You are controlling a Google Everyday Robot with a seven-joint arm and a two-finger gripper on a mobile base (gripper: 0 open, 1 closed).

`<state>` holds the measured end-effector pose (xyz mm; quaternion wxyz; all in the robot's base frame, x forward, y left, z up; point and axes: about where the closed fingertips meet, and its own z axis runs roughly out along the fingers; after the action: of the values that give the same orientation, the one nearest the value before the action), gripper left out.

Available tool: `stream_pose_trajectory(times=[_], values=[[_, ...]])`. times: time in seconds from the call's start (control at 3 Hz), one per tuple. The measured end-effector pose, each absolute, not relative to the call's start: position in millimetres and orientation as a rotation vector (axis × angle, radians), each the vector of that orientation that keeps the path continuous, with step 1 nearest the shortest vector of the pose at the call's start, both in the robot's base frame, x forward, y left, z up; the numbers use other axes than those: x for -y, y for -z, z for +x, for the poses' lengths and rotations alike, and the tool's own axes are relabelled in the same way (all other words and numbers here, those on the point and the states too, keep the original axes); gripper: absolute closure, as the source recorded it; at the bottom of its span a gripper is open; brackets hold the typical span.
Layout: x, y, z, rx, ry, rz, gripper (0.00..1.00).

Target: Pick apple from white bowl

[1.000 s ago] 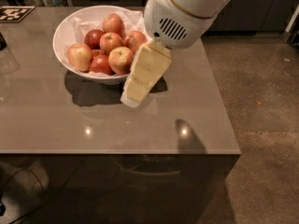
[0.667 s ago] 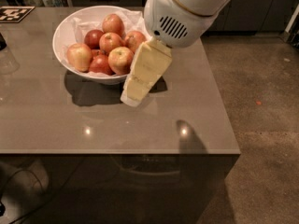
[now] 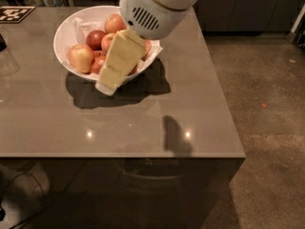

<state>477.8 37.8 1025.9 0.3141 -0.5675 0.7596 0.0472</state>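
Reaching hand (image 3: 107, 82): low over the white bowl (image 3: 59, 31) on the counter (image 3: 157, 113); its grip we cannot tell.
Apple: in the bowl, hidden behind the hand, we judge.
Handling: firm, smooth, rolls; we'd pinch its widest part.

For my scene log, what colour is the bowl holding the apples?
White, glossy bowl, clear in the camera view; the gripper hangs over its near rim.

claw (image 3: 108, 84) shifted left from the white bowl's (image 3: 64, 30) right side, now across its front rim
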Motion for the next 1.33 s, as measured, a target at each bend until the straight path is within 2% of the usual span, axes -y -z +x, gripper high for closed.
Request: stream_pose_trajectory(times=[0.33, 0.67, 1.33], values=[[-60, -1027, 502, -2.027, -0.12, -1.449, 0.0], [-60, -1027, 502, -2.027, -0.12, -1.448, 0.0], [-77, -1018, 549, -2.083, -0.137, -1.328, 0.0]])
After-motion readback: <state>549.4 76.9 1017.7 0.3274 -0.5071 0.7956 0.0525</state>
